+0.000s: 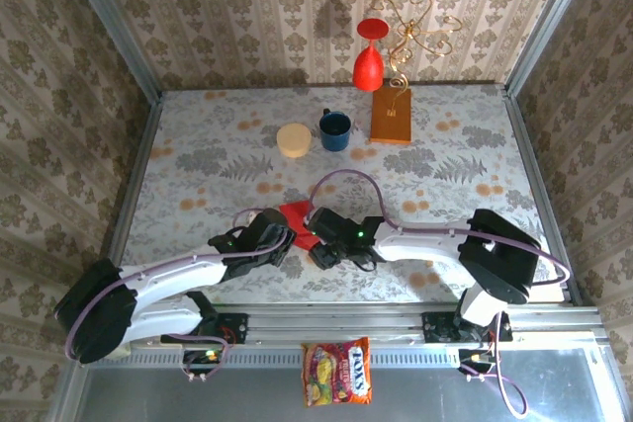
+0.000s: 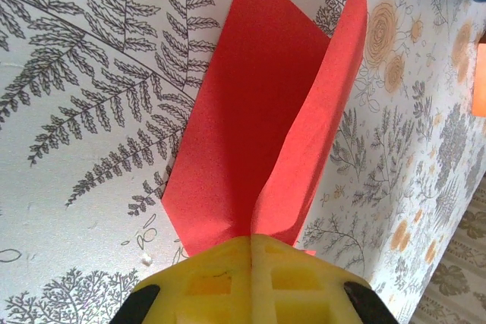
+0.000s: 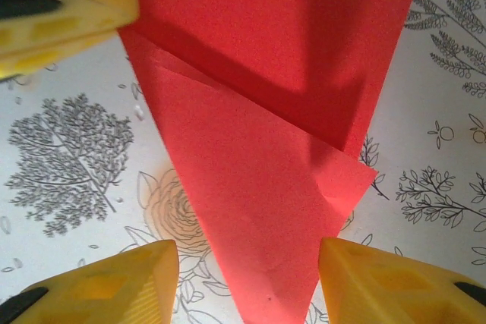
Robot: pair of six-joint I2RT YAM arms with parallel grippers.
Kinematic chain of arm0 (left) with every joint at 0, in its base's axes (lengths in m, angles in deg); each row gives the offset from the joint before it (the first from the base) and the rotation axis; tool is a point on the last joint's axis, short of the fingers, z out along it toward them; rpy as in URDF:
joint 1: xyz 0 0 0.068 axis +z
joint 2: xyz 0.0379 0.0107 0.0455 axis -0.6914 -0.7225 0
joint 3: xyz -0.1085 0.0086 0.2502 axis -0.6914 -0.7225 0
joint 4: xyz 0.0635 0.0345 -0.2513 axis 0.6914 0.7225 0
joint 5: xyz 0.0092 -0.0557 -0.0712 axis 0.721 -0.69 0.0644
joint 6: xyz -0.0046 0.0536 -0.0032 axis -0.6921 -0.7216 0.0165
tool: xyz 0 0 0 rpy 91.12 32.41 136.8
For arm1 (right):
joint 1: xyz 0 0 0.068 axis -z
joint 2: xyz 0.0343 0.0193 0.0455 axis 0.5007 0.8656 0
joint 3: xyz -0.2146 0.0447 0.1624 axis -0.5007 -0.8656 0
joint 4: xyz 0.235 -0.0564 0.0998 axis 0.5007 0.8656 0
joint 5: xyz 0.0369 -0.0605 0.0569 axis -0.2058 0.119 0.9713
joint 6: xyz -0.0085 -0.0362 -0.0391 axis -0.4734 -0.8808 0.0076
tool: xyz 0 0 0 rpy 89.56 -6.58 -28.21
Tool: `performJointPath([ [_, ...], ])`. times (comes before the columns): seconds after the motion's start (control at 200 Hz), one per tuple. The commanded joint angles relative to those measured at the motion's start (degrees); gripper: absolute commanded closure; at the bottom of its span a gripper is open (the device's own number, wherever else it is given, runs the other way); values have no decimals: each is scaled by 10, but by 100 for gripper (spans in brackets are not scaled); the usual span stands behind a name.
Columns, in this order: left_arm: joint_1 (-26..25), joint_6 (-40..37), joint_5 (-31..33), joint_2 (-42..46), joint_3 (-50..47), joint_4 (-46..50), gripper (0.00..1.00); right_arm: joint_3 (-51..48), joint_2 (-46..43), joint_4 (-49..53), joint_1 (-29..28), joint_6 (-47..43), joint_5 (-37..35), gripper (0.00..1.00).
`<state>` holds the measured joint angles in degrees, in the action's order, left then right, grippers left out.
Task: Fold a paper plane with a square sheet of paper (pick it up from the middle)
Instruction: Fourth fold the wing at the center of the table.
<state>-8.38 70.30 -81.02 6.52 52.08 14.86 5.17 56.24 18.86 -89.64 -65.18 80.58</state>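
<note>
The square sheet of paper (image 2: 258,127), creased, lies on the table (image 1: 445,145) near us, our left gripper (image 2: 252,252) pinching its edge, our right gripper (image 3: 247,275) spread astride its tip; closing off-centre could skew the fold.

Pictured are one red sheet of paper (image 1: 297,214), one blue mug (image 1: 334,129), one cream disc (image 1: 294,139), one red vase (image 1: 368,64), one orange-brown block (image 1: 392,115), one gold wire ornament (image 1: 420,32) and one sweets bag (image 1: 338,371).
</note>
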Motion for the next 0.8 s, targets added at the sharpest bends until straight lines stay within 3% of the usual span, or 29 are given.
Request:
performJointPath([
  [0.0,-4,20,17,8,-10,14,100,17,11,12,-8,-13,-26,47],
  [0.17,-4,21,15,10,-12,12,100,24,29,15,-10,-17,-34,49],
  [0.425,-2,23,15,10,-19,10,100,9,23,17,-10,-17,-38,64],
  [0.795,0,20,15,12,-20,16,100,-16,12,15,-10,-13,-43,76],
])
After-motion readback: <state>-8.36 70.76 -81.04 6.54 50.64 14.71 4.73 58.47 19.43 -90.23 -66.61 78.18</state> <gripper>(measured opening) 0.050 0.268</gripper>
